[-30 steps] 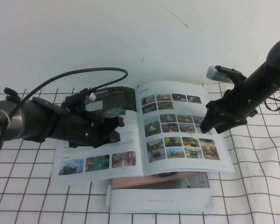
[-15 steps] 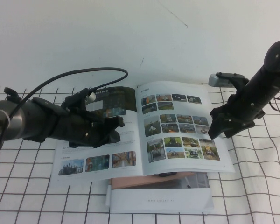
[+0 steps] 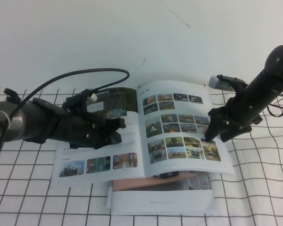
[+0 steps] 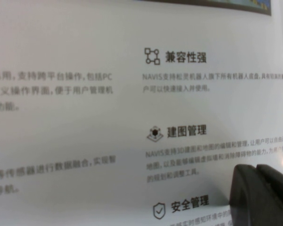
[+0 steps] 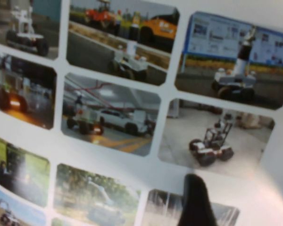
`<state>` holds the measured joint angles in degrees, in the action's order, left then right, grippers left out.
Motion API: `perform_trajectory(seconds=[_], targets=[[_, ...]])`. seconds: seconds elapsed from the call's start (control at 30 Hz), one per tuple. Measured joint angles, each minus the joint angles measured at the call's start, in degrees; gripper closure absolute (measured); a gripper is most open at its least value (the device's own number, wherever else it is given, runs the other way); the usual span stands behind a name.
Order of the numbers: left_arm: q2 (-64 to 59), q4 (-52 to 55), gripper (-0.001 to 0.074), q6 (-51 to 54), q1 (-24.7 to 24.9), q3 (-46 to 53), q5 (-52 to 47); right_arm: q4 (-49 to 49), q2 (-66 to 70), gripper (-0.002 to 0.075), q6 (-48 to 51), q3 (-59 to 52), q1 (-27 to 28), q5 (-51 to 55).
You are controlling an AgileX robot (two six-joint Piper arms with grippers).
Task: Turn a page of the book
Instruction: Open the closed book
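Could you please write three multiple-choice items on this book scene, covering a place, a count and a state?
1. Where is the right gripper?
A. over the page of photos, near its outer edge
B. off the book, over the bare cloth
C. on the left-hand sheet

2. How many columns of photos does that page show?
A. one
B. four
C. seven

3. What state is the book in?
A. closed
B. open flat
C. standing upright

Answers: 1 A, its tip sits at the photo grid's right side; 2 B, the top row holds four pictures; 3 B, both sheets lie spread, the left gripper on the left one.
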<state>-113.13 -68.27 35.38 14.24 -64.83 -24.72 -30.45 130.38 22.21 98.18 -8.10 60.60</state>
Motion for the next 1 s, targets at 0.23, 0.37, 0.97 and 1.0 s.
perform_trajectory(seconds=[0.23, 0.37, 0.97, 1.0], targets=[[0.0, 0.0, 0.0738, 0.52, 0.0, 0.0, 0.0, -8.0, 0.74, 0.029, 3.39, -0.11, -0.01, 0.2], [0.0, -0.1, 0.0738, 0.52, 0.0, 0.0, 0.0, -13.63, 0.93, 0.029, 6.32, -0.39, -0.14, 0.72], [0.0, -0.1, 0.0738, 0.73, 0.0, 0.0, 0.0, -31.37, 0.93, 0.029, 16.25, -0.39, -0.26, 6.58], [0.0, -0.1, 0.0738, 0.73, 0.0, 0.0, 0.0, -32.9, 0.93, 0.029, 17.04, -0.39, -0.29, 6.86]])
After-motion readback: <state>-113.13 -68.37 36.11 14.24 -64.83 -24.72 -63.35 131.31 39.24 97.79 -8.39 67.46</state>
